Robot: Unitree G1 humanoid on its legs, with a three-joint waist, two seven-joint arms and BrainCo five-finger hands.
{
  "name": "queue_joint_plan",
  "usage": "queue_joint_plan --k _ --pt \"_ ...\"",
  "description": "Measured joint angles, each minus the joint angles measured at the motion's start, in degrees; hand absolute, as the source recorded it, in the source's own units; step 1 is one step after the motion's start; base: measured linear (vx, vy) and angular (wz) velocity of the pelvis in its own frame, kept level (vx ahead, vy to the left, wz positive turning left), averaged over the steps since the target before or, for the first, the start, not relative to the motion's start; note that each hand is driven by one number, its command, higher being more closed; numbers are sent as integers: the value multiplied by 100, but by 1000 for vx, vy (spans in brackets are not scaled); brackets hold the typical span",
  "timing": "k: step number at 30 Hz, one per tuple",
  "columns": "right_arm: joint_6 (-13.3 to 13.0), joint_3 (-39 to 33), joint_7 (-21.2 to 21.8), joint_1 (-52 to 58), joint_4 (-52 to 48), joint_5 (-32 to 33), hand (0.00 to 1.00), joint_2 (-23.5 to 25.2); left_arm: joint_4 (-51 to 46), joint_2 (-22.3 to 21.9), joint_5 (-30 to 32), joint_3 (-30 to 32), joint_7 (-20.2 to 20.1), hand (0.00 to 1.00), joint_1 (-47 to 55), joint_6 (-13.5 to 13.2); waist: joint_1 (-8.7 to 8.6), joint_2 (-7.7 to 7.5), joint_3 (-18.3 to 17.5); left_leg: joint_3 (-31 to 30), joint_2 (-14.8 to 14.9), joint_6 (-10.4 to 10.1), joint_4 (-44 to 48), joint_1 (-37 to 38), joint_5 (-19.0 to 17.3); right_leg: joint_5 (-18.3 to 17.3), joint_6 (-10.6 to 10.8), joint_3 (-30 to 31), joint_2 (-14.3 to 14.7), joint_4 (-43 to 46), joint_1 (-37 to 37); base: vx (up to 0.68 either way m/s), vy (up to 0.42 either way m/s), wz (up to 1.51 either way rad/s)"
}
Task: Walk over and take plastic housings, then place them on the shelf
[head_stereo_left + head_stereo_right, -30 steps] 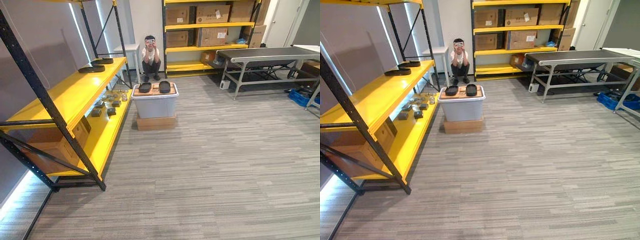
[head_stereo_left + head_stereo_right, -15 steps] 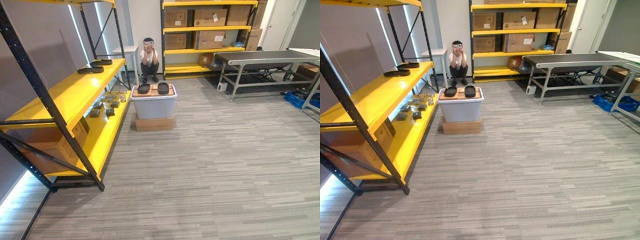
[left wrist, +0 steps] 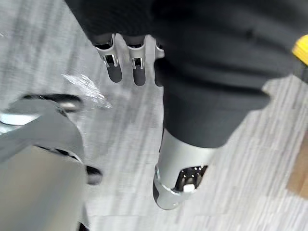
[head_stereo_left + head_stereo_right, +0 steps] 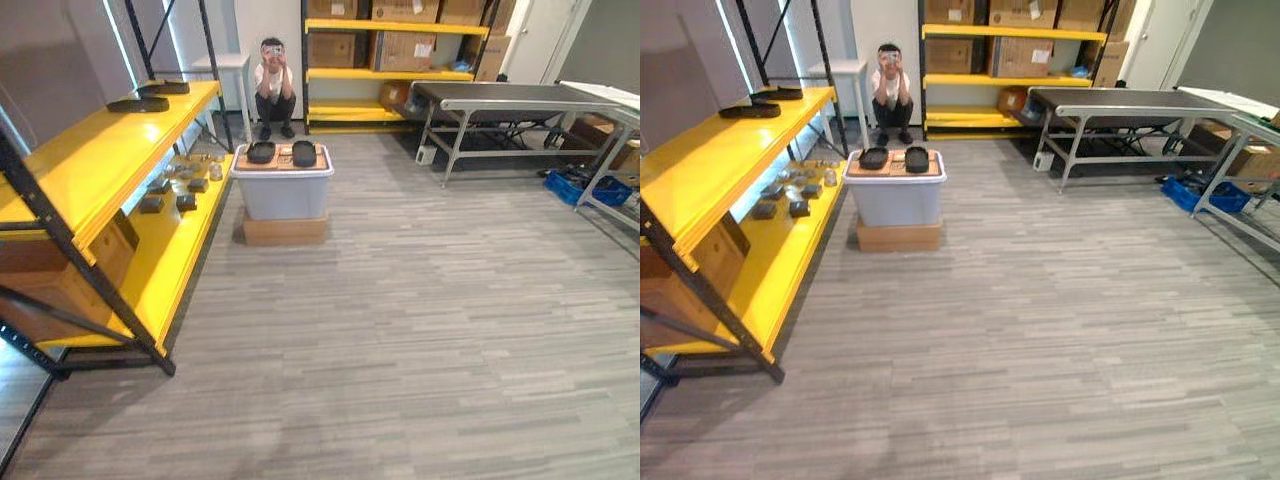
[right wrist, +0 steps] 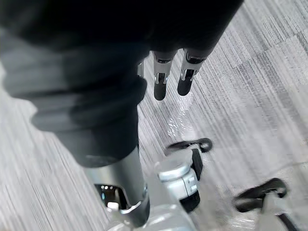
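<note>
Two black plastic housings (image 4: 261,152) (image 4: 304,153) lie side by side on the lid of a grey bin (image 4: 284,192), which stands on a flat cardboard box some way ahead on the floor. Two more black housings (image 4: 138,104) (image 4: 165,88) rest at the far end of the yellow shelf (image 4: 90,150) on the left. My left hand (image 3: 114,67) hangs over the grey floor with straight fingers, holding nothing. My right hand (image 5: 160,82) hangs the same way, fingers straight and nothing in it.
Small parts (image 4: 175,185) sit on the rack's lower yellow shelf, with a cardboard box (image 4: 50,270) at its near end. A person (image 4: 272,85) crouches behind the bin. A back rack holds cartons (image 4: 400,50). A conveyor table (image 4: 520,97) and blue crate (image 4: 575,185) stand at the right.
The whole picture has shifted, so the camera has moved: the rack and bin now sit further left and slightly closer. Nothing in the scene itself has moved.
</note>
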Motion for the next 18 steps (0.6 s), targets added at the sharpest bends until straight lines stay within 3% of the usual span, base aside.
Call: queue_joint_plan --k 2,3,4,6,7,8,10,12,13,14,15,16,17,18 --pt "-5 34 20 -100 -71 -112 0 33 -50 -199 -17 138 43 0 20 16 30 131 52 -425 259 102 1807 -890 332 -33 -158 49 254 -323 349 357 -162 -14" --pt "-12 24 21 -245 -22 -225 0 42 -30 -298 -70 130 55 0 48 80 84 141 165 -546 256 -24 2392 -1167 242 73 -314 107 331 -618 832 545 -130 -29" --pt "-88 11 22 -265 -26 -245 0 -13 -2 -465 -147 184 48 0 154 112 235 90 185 -485 106 -99 2118 -1417 182 71 -337 229 296 -936 1321 561 -82 -37" --pt "-181 -10 18 -455 -164 -248 0 -54 -34 -591 -145 202 28 0 202 93 406 90 194 -309 -93 -92 1388 -1788 189 54 -363 406 154 -1168 1618 514 37 -49" --pt "-291 15 20 -537 -404 -259 0 -66 -58 -697 -162 261 19 0 213 9 517 51 300 -135 -211 -51 933 -2159 235 22 -316 511 -39 -1329 1845 466 87 -44" --pt "-319 27 22 -572 -515 -248 0 -75 -59 -743 -171 281 12 0 217 -40 559 27 354 -99 -274 -13 715 -2351 329 -26 -252 511 -163 -1374 1965 485 103 -29" --pt "-362 23 2 -667 -636 -54 0 -181 -19 -857 -155 257 -1 0 375 -158 636 8 405 -17 -454 -53 -582 -2722 800 -474 59 373 -583 -1527 2584 485 148 6" --pt "-360 35 -45 -608 -596 156 0 -209 -12 -816 -101 193 -22 0 653 -217 668 -32 331 4 -494 -59 -1068 -2612 844 -779 191 309 -795 -1599 3216 645 273 1" --pt "-341 35 -98 -613 -562 302 0 -260 105 -851 -3 57 14 0 766 -210 637 64 258 -183 -590 207 -835 -2590 1243 -862 110 337 -806 -851 3122 663 275 -7" --pt "-311 38 -140 -631 -516 394 0 -249 200 -846 66 -20 27 0 744 -209 623 53 249 -240 -660 319 -779 -2526 1478 -812 106 349 -900 -95 2867 830 341 2" --pt "-208 26 -196 -657 -435 580 0 -171 277 -811 84 -106 45 0 710 -210 618 -90 223 -225 -862 483 -861 -2293 1751 -152 116 334 -1186 1339 2266 552 235 12" --pt "-179 24 -210 -569 -377 650 0 -120 315 -731 64 -124 42 0 701 -226 582 -184 218 -241 -992 557 -999 -2075 1804 428 190 339 -1337 1844 2064 816 317 35" --pt "-156 41 -204 -455 -250 629 0 -48 347 -540 52 -325 47 0 665 -228 520 -162 137 -302 -1118 721 -1396 -1714 2084 490 353 332 -1398 2428 1719 639 223 47" --pt "-129 40 -200 -432 -188 592 0 -7 350 -414 66 -428 68 0 513 -214 492 -209 119 -340 -1192 810 -1688 -1472 2165 -42 456 152 -1386 2473 1268 689 225 44"
